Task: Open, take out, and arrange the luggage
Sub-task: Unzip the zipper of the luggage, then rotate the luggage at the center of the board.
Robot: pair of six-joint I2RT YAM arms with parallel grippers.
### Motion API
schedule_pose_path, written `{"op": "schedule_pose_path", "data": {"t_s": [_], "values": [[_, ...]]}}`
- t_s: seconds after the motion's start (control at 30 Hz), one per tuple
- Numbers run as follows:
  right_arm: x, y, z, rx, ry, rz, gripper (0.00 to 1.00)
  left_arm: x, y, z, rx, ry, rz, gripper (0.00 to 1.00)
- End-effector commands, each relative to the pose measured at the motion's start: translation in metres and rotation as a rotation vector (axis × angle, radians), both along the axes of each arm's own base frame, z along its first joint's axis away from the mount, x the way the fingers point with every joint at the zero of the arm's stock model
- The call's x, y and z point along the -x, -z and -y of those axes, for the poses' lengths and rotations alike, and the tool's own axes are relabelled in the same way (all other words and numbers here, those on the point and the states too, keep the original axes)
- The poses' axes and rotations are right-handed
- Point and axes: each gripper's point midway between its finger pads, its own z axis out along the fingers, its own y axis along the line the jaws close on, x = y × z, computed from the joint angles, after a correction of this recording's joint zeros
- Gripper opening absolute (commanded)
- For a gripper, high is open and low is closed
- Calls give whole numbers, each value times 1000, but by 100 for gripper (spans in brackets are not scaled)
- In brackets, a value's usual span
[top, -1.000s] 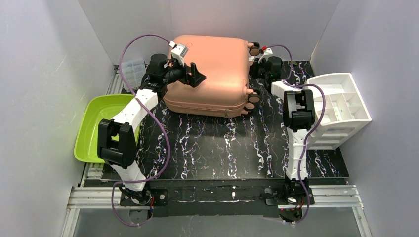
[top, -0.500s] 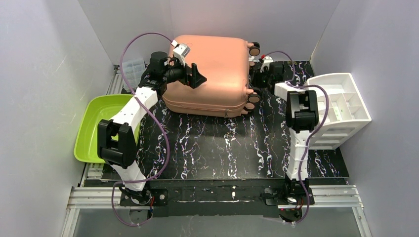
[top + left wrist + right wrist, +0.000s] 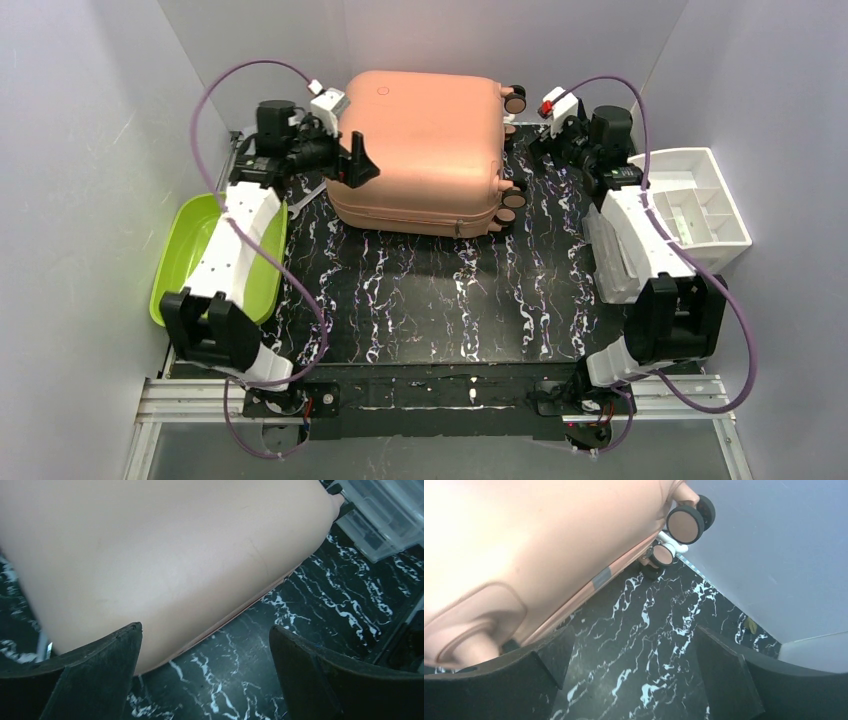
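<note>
Pink luggage [image 3: 425,140] between tray [image 3: 170,275] and organizer [image 3: 700,205]

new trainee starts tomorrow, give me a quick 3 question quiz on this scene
1. True or false: the suitcase lies shut on the table.
2. What sits at the table's left edge? A) green tray B) blue bucket C) cardboard box
3. Fill in: the left gripper and right gripper both stand ____, holding nothing.

Key: 1 true; 2 A; 3 open.
</note>
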Motion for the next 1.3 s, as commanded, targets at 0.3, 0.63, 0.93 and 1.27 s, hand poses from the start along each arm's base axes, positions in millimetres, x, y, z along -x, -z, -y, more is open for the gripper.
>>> {"op": "schedule_pose_path", "data": {"t_s": [0.3, 0.63, 0.93, 1.27], "values": [[78, -5, -36, 151, -457, -90, 98, 129, 33, -100, -230, -23, -45, 98], [75, 45, -66, -15, -609, -250, 98, 148, 57, -92, -113, -5, -51, 98], [98, 56, -84, -1, -713, -255, 92, 139, 60, -114, -11, -112, -99, 98], [213, 82, -124, 75, -1012, -466, 88, 102, 32, -136, -8, -199, -165, 98]]}}
